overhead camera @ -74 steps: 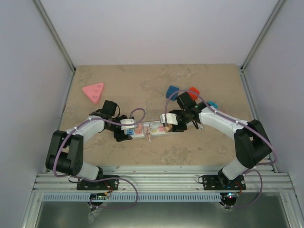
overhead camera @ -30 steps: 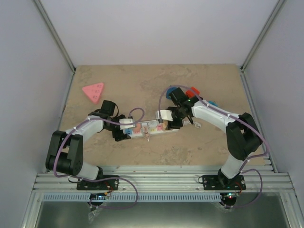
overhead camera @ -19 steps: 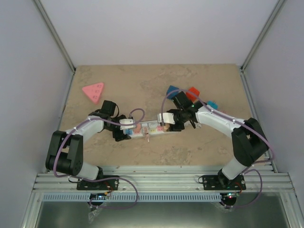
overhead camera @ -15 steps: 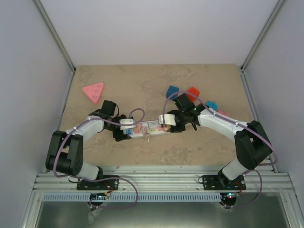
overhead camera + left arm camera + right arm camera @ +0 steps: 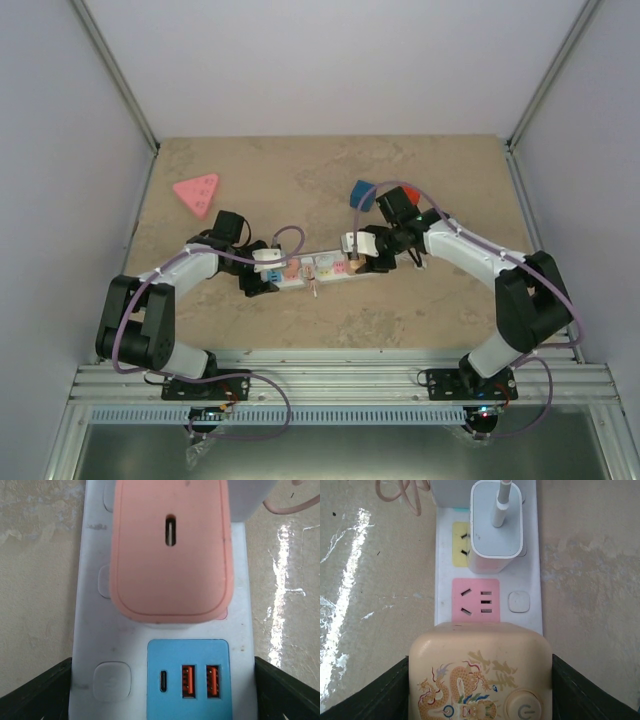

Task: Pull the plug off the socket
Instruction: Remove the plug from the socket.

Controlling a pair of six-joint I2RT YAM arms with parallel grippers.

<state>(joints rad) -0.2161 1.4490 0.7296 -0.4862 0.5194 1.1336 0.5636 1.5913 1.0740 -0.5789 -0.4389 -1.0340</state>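
The socket (image 5: 318, 268) is a long white strip lying across the table between both arms. My left gripper (image 5: 263, 276) straddles its left end. In the left wrist view its dark fingers (image 5: 35, 695) press both long sides of the socket (image 5: 90, 630), by the blue USB panel (image 5: 189, 680). A pink adapter (image 5: 170, 555) sits just beyond. My right gripper (image 5: 362, 254) is shut on the plug (image 5: 480, 680), a beige block with a dragon print and a power button. It stands on the socket's (image 5: 532, 570) right end, next to a free pink outlet (image 5: 475, 604).
A white charger (image 5: 496, 525) with a cable sits over the yellow outlet (image 5: 460, 545). A thin pink cord (image 5: 400, 495) loops on the table beside the strip. A pink triangular block (image 5: 197, 192) lies far left. Blue (image 5: 362, 193) and red (image 5: 411, 192) blocks lie behind the right arm.
The right wrist has swung slightly to the right with the beige plug still in its grip, and the strip's right end followed. The left arm has stayed put.
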